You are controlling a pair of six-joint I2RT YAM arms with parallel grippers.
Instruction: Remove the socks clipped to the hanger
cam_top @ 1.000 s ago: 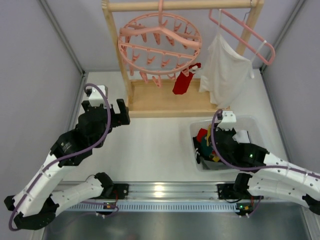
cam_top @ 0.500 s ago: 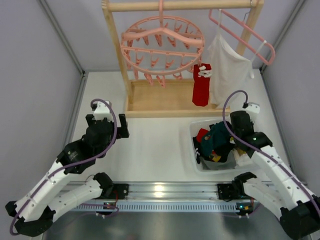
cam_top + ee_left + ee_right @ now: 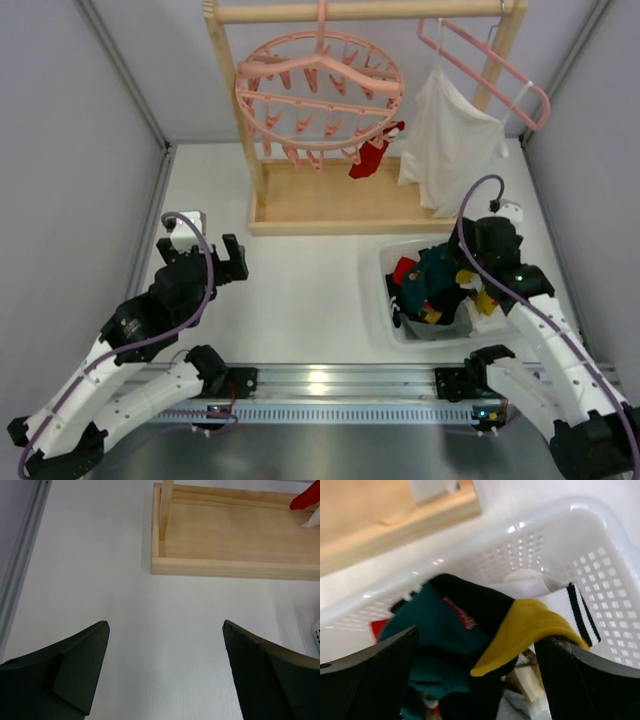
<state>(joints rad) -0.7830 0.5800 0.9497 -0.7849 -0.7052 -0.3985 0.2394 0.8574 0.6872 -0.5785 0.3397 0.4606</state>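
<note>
The round pink hanger (image 3: pixel 320 92) hangs from a wooden rail at the back. One red sock (image 3: pixel 369 159) is clipped to its near right rim; its tip (image 3: pixel 306 499) shows in the left wrist view. My right gripper (image 3: pixel 467 252) (image 3: pixel 476 635) is open above the white basket (image 3: pixel 385 262). A teal, black and yellow sock (image 3: pixel 455 630) lies between its jaws, its yellow end draped over the right finger (image 3: pixel 580 680). My left gripper (image 3: pixel 200 252) (image 3: pixel 164 625) stands open over bare table, with nothing between its fingers.
The wooden rack base (image 3: pixel 340 205) (image 3: pixel 235 545) sits behind both arms. A white cloth (image 3: pixel 448 140) hangs from a plain pink hanger (image 3: pixel 490 70) at the right of the rail. The basket (image 3: pixel 560 545) holds several socks. Grey walls close in on both sides.
My right gripper has opened and let go of the teal sock over the basket. The red sock has swung left on the hanger. My left arm has drawn back toward the near left.
</note>
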